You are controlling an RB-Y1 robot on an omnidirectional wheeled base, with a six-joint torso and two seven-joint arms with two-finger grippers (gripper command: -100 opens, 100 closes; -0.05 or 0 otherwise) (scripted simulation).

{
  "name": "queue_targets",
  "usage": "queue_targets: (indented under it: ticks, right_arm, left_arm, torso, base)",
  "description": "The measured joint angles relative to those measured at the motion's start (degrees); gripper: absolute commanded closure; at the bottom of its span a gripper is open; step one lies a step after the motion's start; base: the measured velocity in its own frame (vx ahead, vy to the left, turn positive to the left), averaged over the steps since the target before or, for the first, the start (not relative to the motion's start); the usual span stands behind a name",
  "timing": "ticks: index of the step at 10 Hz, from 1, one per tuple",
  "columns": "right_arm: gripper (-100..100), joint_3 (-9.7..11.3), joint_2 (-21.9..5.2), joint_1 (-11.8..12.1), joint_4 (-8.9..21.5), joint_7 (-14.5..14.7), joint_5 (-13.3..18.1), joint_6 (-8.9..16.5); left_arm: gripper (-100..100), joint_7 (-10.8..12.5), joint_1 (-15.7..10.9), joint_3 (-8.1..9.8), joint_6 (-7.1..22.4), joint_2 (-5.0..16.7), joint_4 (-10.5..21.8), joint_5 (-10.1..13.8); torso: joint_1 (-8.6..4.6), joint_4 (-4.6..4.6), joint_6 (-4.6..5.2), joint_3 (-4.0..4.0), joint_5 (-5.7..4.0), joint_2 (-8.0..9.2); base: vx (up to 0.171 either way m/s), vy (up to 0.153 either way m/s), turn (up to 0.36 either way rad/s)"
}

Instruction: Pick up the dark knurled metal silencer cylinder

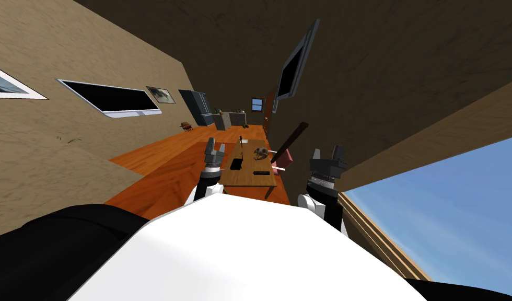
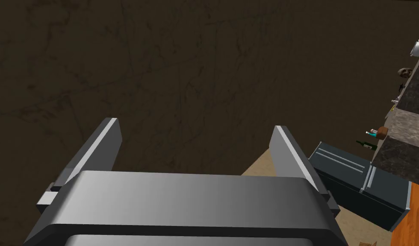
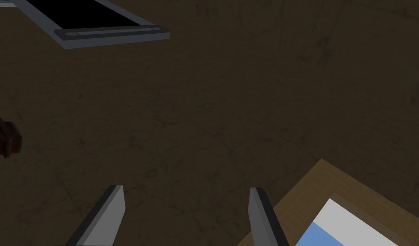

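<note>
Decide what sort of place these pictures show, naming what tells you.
Probably a home's open living room and kitchen: a wooden table, a wall-mounted flat screen, and a fridge beside a counter at the far end.

The left pincer (image 1: 216,147), a dark box with two thin, light grey blade fingers, is held raised and pointing forward, its fingers spread wide apart. The right pincer (image 1: 326,153), of the same build, is raised well apart from it, fingers likewise spread.
</note>
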Motion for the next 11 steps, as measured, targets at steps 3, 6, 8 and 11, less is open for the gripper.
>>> queue_targets:
  ticks: [3, 6, 8, 11]
  right_arm:
    - [0, 0.01, 0.01, -0.02, 0.00, 0.00, 0.00, 0.00]
    - [0, 0.01, 0.01, -0.01, 0.00, 0.00, 0.00, 0.00]
    - [0, 0.01, 0.01, -0.01, 0.00, 0.00, 0.00, 0.00]
    - [0, 0.01, 0.01, -0.01, 0.00, 0.00, 0.00, 0.00]
  left_arm:
    - [-100, -0.06, -2.87, 0.80, 2.05, 3.04, 2.86, -0.39]
    - [-100, 0.29, -7.29, 2.69, 4.83, 5.64, 7.71, -0.47]
    - [-100, 0.41, -11.11, 3.73, 8.13, 6.61, 10.94, -0.81]
    - [-100, 0.58, -15.41, 4.98, 11.19, 7.44, 15.72, -1.01]
  torso:
    - [-0.40, 0.12, 0.02, 0.31, -0.09, 0.54]
    - [-0.47, 0.08, 0.02, 0.20, -0.11, 0.34]
    - [-0.48, 0.09, 0.02, 0.22, -0.11, 0.38]
    - [-0.50, 0.05, 0.01, 0.12, -0.12, 0.20]
  base:
    - [-0.141, -0.111, -0.040]
    - [-0.095, -0.121, -0.074]
    - [-0.084, -0.122, -0.047]
    - [-0.048, -0.119, -0.054]
